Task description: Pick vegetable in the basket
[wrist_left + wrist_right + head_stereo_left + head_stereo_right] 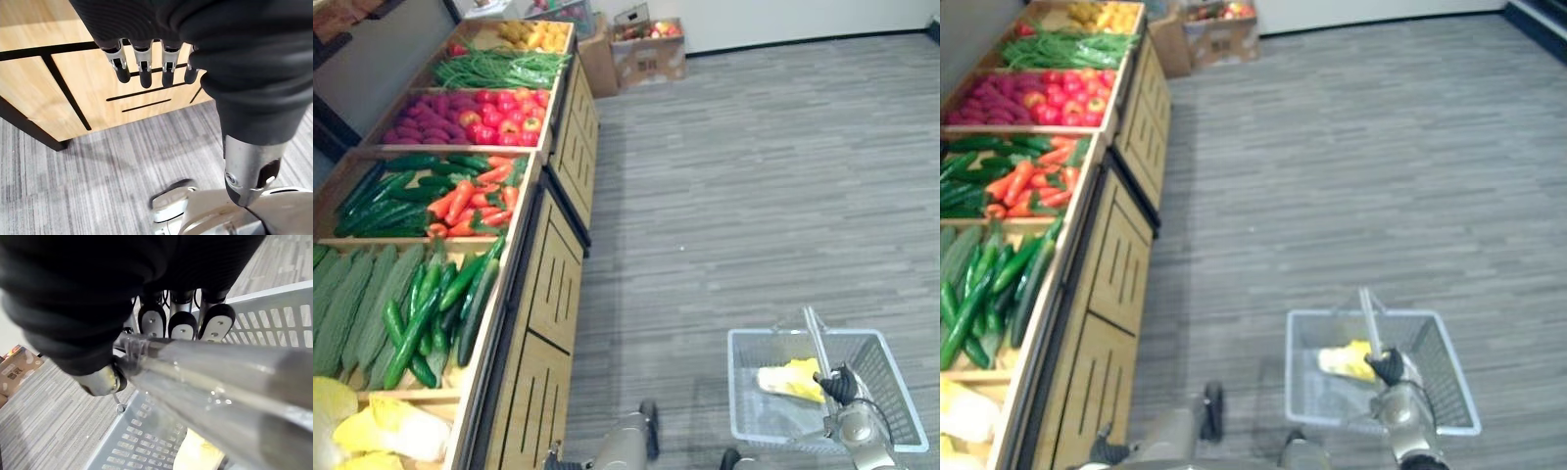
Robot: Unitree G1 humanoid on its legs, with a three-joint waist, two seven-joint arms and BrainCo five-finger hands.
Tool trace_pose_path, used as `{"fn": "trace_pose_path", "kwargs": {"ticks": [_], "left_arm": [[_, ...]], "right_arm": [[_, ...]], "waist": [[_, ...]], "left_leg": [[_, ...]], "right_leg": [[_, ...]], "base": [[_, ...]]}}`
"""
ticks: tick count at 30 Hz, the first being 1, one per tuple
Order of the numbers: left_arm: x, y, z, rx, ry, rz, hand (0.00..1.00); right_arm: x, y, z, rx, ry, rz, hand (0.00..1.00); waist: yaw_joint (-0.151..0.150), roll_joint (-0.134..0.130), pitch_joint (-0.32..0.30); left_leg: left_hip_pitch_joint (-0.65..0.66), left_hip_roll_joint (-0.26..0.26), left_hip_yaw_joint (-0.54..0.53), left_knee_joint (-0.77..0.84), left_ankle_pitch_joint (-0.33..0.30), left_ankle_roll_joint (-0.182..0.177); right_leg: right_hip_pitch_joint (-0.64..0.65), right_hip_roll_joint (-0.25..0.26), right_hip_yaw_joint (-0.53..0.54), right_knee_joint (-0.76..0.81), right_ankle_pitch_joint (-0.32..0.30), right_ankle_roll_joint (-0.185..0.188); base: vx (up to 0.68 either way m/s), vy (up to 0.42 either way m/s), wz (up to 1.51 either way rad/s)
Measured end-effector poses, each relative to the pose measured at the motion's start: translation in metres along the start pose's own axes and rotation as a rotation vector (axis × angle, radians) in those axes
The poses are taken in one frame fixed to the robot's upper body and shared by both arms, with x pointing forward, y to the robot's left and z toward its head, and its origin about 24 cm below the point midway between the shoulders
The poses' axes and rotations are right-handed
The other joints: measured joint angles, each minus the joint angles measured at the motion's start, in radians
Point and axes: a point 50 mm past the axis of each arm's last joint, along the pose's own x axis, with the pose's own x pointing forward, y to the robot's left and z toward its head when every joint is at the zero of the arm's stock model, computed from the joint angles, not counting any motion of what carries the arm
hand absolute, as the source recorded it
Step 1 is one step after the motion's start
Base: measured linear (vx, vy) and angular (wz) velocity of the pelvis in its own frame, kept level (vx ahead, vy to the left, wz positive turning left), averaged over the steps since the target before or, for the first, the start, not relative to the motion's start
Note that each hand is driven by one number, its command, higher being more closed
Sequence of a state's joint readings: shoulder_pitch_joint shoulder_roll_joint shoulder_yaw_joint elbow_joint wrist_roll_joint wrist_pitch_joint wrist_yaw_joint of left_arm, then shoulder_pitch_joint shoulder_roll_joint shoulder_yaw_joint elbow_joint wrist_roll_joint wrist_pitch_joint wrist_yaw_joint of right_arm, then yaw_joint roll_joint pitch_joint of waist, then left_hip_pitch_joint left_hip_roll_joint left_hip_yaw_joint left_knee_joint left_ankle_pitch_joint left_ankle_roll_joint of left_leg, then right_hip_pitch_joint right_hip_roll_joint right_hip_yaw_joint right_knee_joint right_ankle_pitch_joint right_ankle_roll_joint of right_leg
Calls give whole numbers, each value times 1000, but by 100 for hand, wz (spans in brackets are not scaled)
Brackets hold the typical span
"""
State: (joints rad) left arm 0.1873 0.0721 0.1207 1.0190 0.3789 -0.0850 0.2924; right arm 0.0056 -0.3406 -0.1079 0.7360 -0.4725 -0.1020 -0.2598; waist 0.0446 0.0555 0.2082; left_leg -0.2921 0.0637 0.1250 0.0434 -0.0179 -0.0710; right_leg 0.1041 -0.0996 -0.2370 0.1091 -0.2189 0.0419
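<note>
Right wrist view shows the right hand curled round the handle, carrying the grey basket at the robot's right, ready for loading. One yellow vegetable lies inside. The left hand hangs with relaxed, straight fingers near the wooden stand, whose near bin holds yellow-white cabbages.

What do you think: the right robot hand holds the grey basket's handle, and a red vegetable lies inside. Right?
Not quite. The vegetable in the basket is yellow, not red; the left eye view shows it. The right robot hand does hold the handle.
</note>
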Motion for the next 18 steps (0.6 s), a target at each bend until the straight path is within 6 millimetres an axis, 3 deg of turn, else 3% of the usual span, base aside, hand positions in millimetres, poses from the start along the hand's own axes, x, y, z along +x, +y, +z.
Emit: {"fn": "trace_pose_path", "kwargs": {"ticks": [1,2,3,4,5,6,7,8,10,11,12,13,14,15,16,18], "left_arm": [[-2,-3,-3,5,8,-11,0],[-1,-1,-4,28,8,-16,0],[0,2,-4,45,1,-16,0],[0,3,-4,46,1,-14,0],[1,6,-3,49,-3,-12,0],[1,8,-5,52,1,-9,0],[2,11,-7,60,5,-3,0],[1,11,-9,65,9,-7,0],[1,11,-10,95,3,-19,0],[1,12,-10,111,-2,-24,0],[2,15,-9,150,-17,-32,0],[2,15,-9,160,-21,-37,0],[3,14,-7,176,-31,-47,0],[3,13,-6,179,-36,-49,0],[4,13,-2,173,-47,-48,0],[7,14,9,149,-71,-40,0]], "right_arm": [[0,0,3,-4,-14,1,100],[-1,4,5,-10,-25,16,100],[0,8,12,-32,-58,40,100],[1,8,15,-45,-80,49,100],[2,7,18,-80,-110,63,100],[3,6,20,-111,-134,81,100],[3,6,21,-118,-141,85,100],[3,5,21,-118,-144,85,100],[1,10,20,-121,-151,114,100],[-1,13,20,-128,-155,130,100],[-4,18,18,-145,-164,155,100],[-4,19,18,-154,-167,159,100],[-5,19,16,-156,-162,163,100],[-6,20,14,-157,-156,165,100],[-8,19,9,-153,-140,163,100],[-7,12,2,-132,-102,133,100]], "waist": [[3,8,1],[14,0,-2],[30,-31,-10],[38,-39,-9],[44,-54,-10],[46,-66,-11],[45,-70,-13],[41,-80,-9],[38,-89,-16],[35,-94,-17],[21,-100,-18],[12,-100,-17],[-5,-94,-17],[-15,-89,-17],[-24,-81,-19],[-39,-69,-18]], "left_leg": [[-4,7,3,-13,24,21],[3,-7,15,13,87,37],[-6,-25,46,64,88,44],[-16,-31,55,97,81,56],[-29,-49,69,164,39,101],[-10,-70,87,195,8,123],[6,-81,92,194,-8,131],[52,-100,97,185,-39,142],[151,-128,107,142,-84,154],[179,-133,103,133,-96,159],[245,-140,74,122,-125,173],[274,-142,60,113,-132,176],[336,-142,21,84,-135,181],[366,-139,-2,67,-135,181],[415,-127,-38,44,-135,181],[461,-102,-106,43,-140,175]], "right_leg": [[24,4,7,0,-22,16],[43,-12,23,-1,-44,21],[46,-42,49,-1,-55,12],[45,-48,74,3,-53,14],[43,-77,126,34,-45,25],[29,-99,181,105,-41,32],[15,-111,203,157,-34,43],[-28,-127,235,305,-6,92],[-154,-145,306,622,150,244],[-184,-143,318,699,219,251],[-255,-141,310,895,237,240],[-280,-139,293,953,222,214],[-322,-131,247,1010,178,141],[-336,-128,219,1004,146,110],[-358,-120,168,941,75,61],[-389,-107,117,701,34,33]], "base": [[476,228,-17],[500,215,-27],[405,139,-29],[500,158,-26],[494,186,-13],[495,212,-6],[588,268,-4],[573,241,-6],[471,183,-7],[472,121,14],[466,93,25],[546,63,43],[348,2,40],[421,-23,63],[395,-58,76],[412,-114,88]]}}
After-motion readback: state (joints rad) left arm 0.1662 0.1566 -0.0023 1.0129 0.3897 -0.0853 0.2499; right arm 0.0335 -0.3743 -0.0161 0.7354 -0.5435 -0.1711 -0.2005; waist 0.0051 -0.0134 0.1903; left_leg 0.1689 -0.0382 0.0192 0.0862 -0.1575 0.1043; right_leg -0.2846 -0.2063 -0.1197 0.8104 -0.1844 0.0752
